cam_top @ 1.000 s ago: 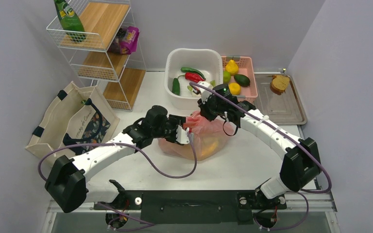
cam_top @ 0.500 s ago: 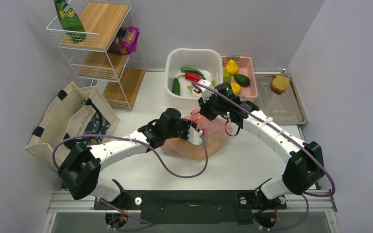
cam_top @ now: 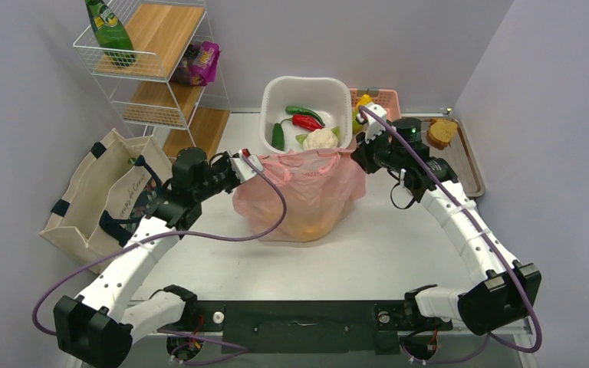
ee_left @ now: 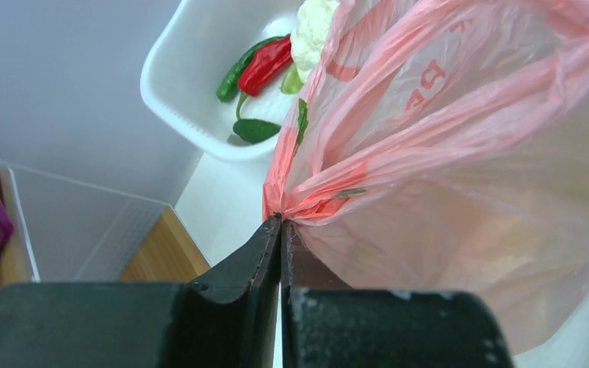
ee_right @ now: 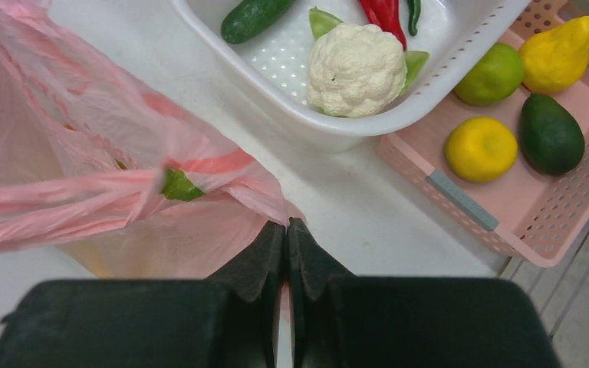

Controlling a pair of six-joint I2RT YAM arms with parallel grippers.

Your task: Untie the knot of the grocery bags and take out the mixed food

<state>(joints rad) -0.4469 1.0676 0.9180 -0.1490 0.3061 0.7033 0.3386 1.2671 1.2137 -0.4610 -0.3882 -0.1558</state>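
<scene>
The pink plastic bag [cam_top: 303, 195] hangs stretched between my two grippers, in front of the white basin. My left gripper [cam_top: 247, 161] [ee_left: 280, 224] is shut on the bag's left top edge. My right gripper [cam_top: 355, 148] [ee_right: 286, 225] is shut on its right top edge. The handles [ee_right: 54, 205] run as taut flat bands, and the knot does not show. Of the food I see an orange-yellow shape [cam_top: 308, 225] through the plastic and a green leaf [ee_right: 178, 185] at the mouth. The beige tote [cam_top: 84, 180] lies at the left. A green bottle [cam_top: 109, 27] stands on the shelf.
Behind the bag, the white basin [cam_top: 272, 92] holds cauliflower [ee_right: 357, 69], a red pepper and green vegetables. A pink basket [ee_right: 541, 203] of fruit sits to its right, then a metal tray [cam_top: 460, 180] with bread. The wire shelf [cam_top: 153, 84] holds a purple packet [cam_top: 204, 61].
My left gripper closed on the bag's left edge and drew it left. The right gripper pulled its edge right and back. The bag went from slumped to stretched wide.
</scene>
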